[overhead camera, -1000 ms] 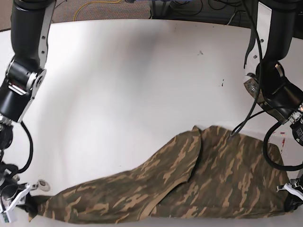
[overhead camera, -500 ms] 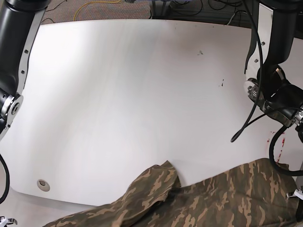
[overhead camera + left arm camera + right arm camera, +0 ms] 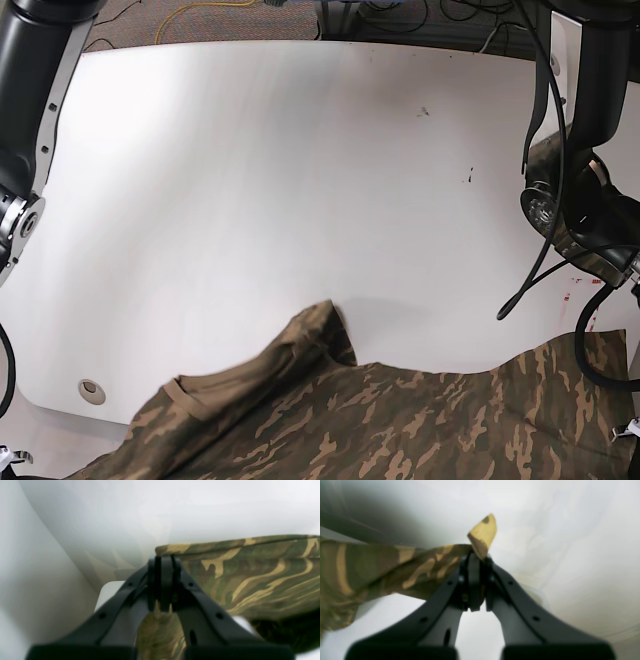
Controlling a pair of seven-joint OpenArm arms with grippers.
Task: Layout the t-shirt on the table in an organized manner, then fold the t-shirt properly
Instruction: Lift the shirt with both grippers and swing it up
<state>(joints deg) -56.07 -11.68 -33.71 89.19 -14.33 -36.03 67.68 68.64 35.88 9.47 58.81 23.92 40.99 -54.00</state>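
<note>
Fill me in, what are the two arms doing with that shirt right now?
Both arms are holding the camouflage t-shirt by its edges. The left claw is shut on one corner of the cloth, and the right claw is shut on another, with a tan flap poking up past its tips. The shirt hangs stretched between them over the near edge of the white table, one part draped on the tabletop. It is not yet laid flat or folded.

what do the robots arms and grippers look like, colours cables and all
Both arms are glossy black cylindrical links with white side plates dotted with small holes and silver round joints. The left arm has black cables looping loosely beside it. The right arm shows the same black and white casing. The left gripper and right gripper have matte black plastic fingers that flare wide at the base and taper to narrow tips, with small screw holes.
</note>
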